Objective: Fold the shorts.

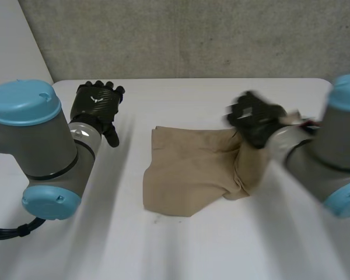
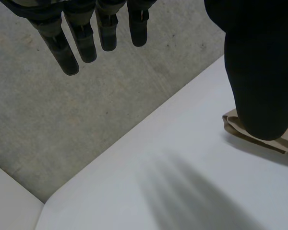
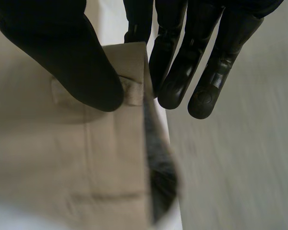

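On the table (image 1: 181, 245): the shorts (image 1: 186, 169) lie near the middle, between the arms and nearer the right one.
Shorts: tan, thin and limp. The left part lies flat and the right edge is drawn up into a peak. A seam and a small loop show at the held edge.
Right hand (image 1: 254, 116): thumb and straight fingers pinch the shorts' right edge, raised off the table. Judged ready to carry that side across for a fold.
Left hand (image 1: 96, 105): fingers straight, holding nothing, well apart from the shorts. Judged clear of the fold's path.

Right hand (image 1: 254, 119) holds the shorts (image 1: 186, 169) by one raised edge, left hand (image 1: 95, 105) apart.
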